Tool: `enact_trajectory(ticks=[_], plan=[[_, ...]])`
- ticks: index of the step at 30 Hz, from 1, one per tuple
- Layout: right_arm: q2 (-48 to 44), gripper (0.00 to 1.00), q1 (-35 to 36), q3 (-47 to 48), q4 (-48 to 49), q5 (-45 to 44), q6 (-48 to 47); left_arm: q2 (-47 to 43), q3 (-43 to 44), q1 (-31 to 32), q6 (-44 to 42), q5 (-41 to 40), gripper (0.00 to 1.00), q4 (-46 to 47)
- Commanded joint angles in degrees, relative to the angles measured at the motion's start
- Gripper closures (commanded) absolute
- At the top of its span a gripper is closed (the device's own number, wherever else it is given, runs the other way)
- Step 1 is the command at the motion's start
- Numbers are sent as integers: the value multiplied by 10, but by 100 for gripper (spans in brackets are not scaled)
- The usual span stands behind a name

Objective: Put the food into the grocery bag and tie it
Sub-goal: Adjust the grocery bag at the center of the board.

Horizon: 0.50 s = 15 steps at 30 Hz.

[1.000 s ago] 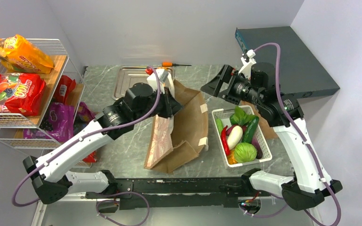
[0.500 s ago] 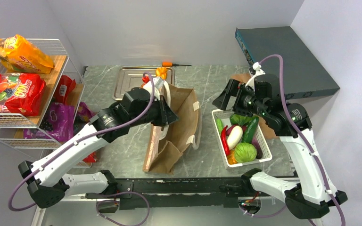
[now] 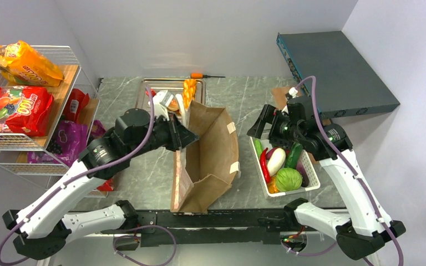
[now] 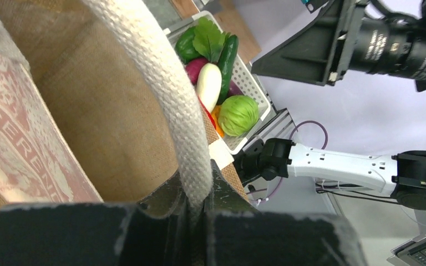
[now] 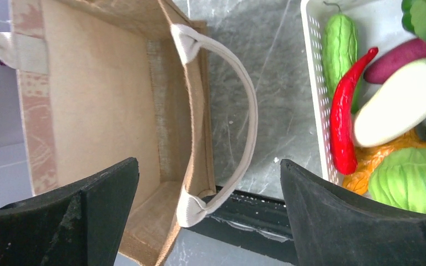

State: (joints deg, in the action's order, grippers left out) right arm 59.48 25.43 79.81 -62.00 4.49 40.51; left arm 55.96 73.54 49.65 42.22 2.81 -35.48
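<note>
Left hand [image 4: 197, 194] has pulled the grocery bag [image 3: 213, 145] open and upright.

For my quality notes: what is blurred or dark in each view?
Left wrist view: the left gripper is a dark blur at the bottom, the white handle sharp. Right wrist view: the right gripper is dark and soft, the grocery bag and red chili sharp. Top view: evenly lit, sharp.
</note>
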Motion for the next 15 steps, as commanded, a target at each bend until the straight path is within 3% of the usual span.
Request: enact_trajectory(ticks=[1,6,15], plan=[[-27,0,1,-37,35,-3,43,-5,32,-17,-53,25,100,-12],[-24,0,1,-52,44,-38,36,15,89,-29,-107,27,100,-81],[-2,0,1,-105,130,-8,-75,0,89,-49,-151,59,100,-64]])
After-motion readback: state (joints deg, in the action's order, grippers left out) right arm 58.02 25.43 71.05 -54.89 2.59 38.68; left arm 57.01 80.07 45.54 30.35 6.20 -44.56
